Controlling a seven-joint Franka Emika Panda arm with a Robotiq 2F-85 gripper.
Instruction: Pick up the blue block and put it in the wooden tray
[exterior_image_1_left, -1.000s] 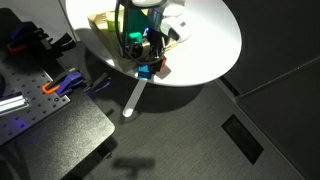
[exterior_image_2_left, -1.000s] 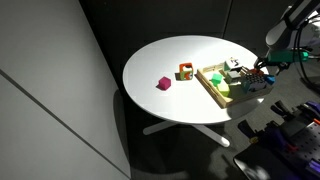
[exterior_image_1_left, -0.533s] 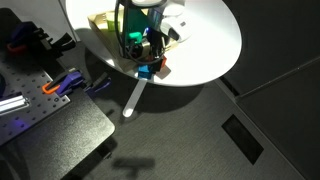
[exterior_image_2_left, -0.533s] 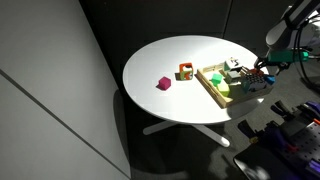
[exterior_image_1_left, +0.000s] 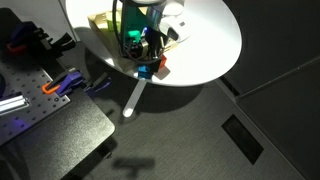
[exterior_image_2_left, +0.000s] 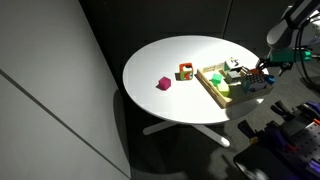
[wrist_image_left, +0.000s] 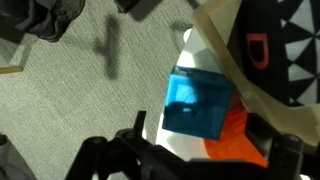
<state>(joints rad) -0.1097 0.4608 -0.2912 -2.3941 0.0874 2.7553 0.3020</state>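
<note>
Gripper (wrist_image_left: 203, 140) was open, jaws astride blue block (wrist_image_left: 197, 103), just ahead at table (exterior_image_2_left: 170, 60) edge. Judged: centre jaws, lower squarely, close gently; an edge slip would lose it. Tray (exterior_image_2_left: 207, 84) lay just beyond, inboard.

wooden tray (exterior_image_1_left: 99, 21): mostly behind arm (exterior_image_1_left: 135, 25) | gripper (wrist_image_left: 205, 162): base cut by bottom edge

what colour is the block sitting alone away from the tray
The lone block is magenta, clearest in an exterior view.
</note>
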